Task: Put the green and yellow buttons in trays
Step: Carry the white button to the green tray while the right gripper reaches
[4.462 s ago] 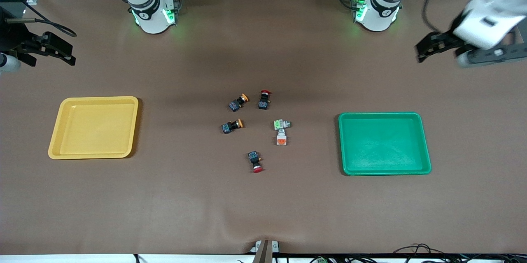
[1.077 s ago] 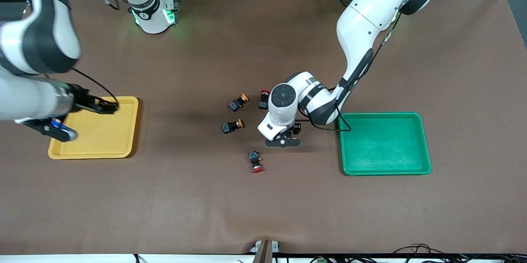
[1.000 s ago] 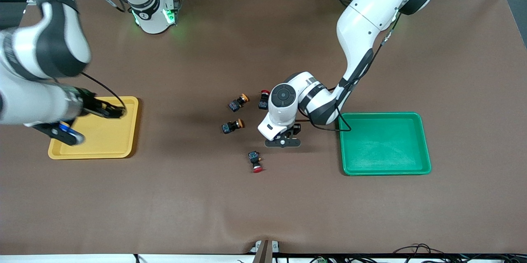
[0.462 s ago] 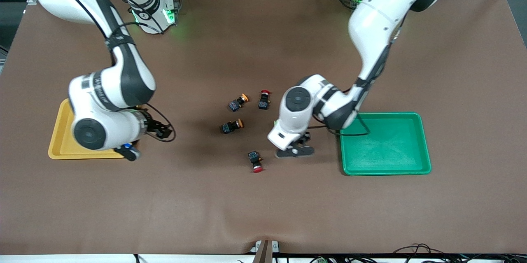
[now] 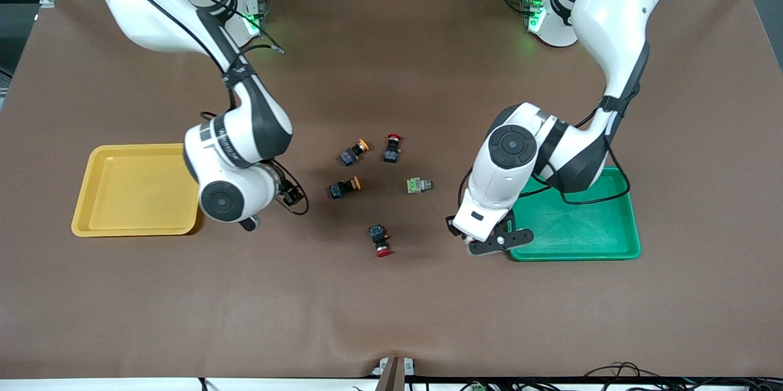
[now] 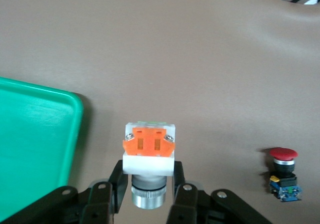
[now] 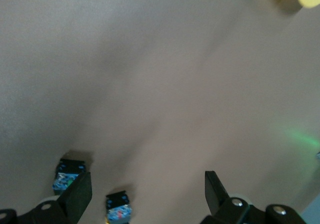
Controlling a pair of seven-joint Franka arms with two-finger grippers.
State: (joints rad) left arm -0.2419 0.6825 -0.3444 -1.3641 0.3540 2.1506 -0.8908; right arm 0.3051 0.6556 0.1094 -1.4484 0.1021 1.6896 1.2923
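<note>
A brown mat covers the counter (image 5: 391, 305). Beside the green tray (image 5: 575, 238), the left claw (image 6: 145, 196) pinches 1 grey button (image 6: 149, 149) (orange face); right claw (image 7: 145, 191) spread short of 2 yellow-capped buttons (image 5: 345, 186).

left claw (image 6: 148, 196) fingertips on either side of held button (image 6: 149, 155).

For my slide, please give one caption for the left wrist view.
Left tool shut on pale grey button, beside the green tray.

trays: 1 tray (image 5: 92, 226) at the right arm's end, 1 tray (image 5: 618, 244) at the left arm's end.
buttons (image 5: 419, 185): 5 on the table between the trays.
</note>
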